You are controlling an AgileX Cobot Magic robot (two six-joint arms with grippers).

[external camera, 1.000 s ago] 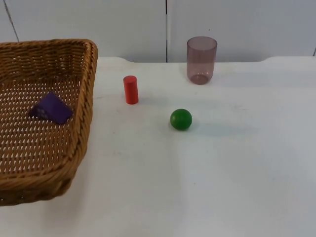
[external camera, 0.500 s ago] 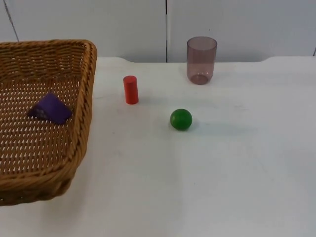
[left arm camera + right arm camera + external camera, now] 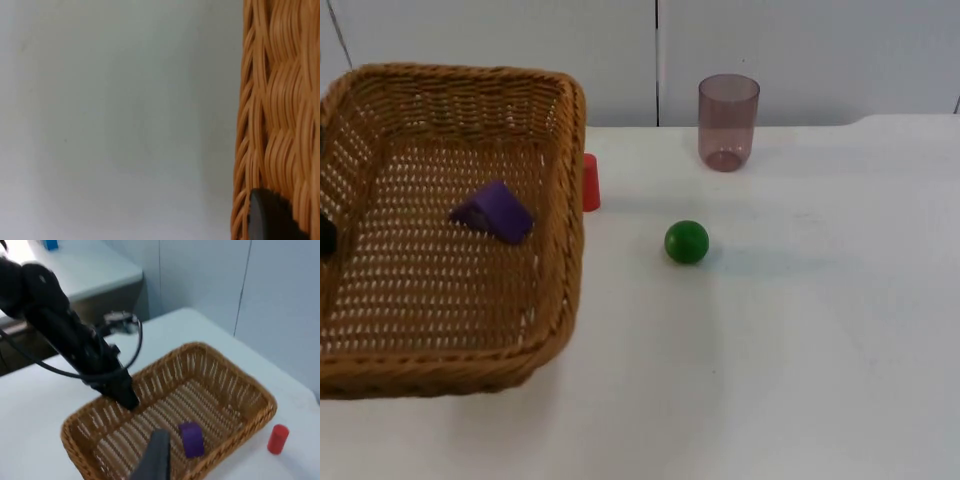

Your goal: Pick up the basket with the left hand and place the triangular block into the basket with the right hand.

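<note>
Left tool (image 3: 131, 402) grips wicker basket (image 3: 556, 215) wall | purple triangular block (image 3: 494, 211) lies inside

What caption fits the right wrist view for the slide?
Left gripper holds the wicker basket by its rim, purple triangular block inside, red cylinder beside it on the white table.

Block (image 3: 494, 211) in basket (image 3: 565, 180); cylinder (image 3: 590, 182) seemingly just behind rim.

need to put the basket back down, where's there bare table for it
Open table lies right of the green ball and in front of it, near the wicker basket. Crowded: the red cylinder beside the basket's rim, the tinted cup behind.
</note>
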